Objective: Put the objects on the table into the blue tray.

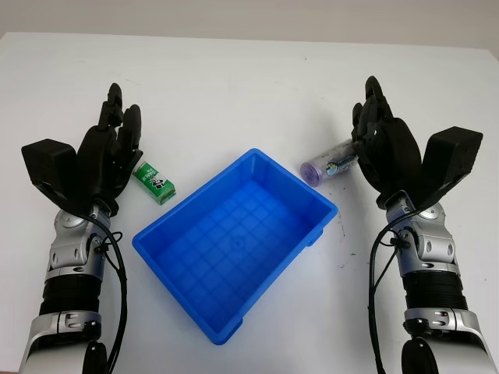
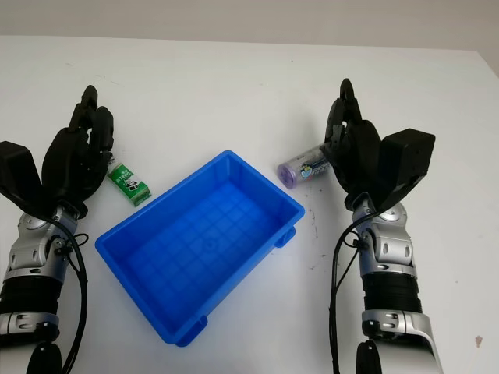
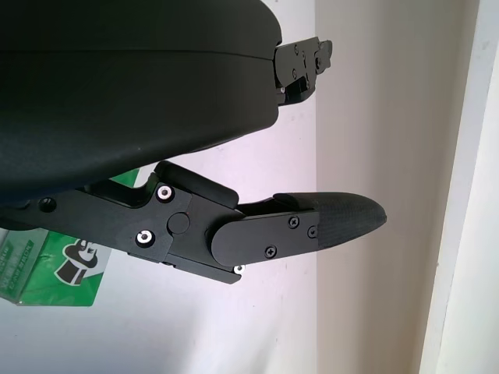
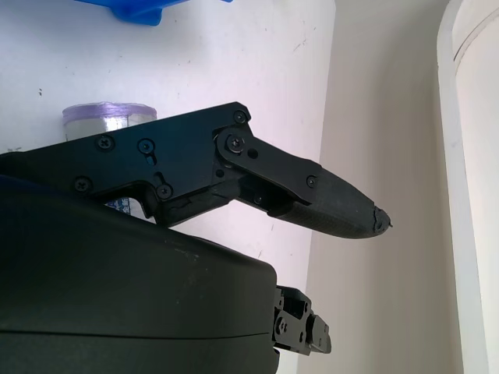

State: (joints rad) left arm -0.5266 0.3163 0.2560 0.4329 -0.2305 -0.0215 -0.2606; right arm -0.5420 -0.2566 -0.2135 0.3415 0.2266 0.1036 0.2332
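Blue tray point(image 1: 234, 245) sits in the middle of the white desk point(image 1: 249, 86), turned at a slant, and I see nothing inside it. Its floor has a grid of little squares.

On one side of the tray I see a small green box point(image 1: 154, 182) lying flat on the desk, near the tray's left corner but not touching it. It has a black and white picture on it. My left robot hand point(image 1: 109, 152) is just beside this box, on the side away from the tray. The hand holds nothing and is open, with its black fingers pointing away from me. In the left wrist view the green box point(image 3: 54, 269) peeks out from behind the hand's shell.

On the other side of the tray lies a clear tube with a purple cap point(image 1: 327, 166), resting on its side near the tray's far corner. The purple end points toward the tray. My right robot hand point(image 1: 382, 144) is right next to the tube's other end and covers a bit of it. I cannot tell if it touches the tube. That hand is open too and holds nothing.
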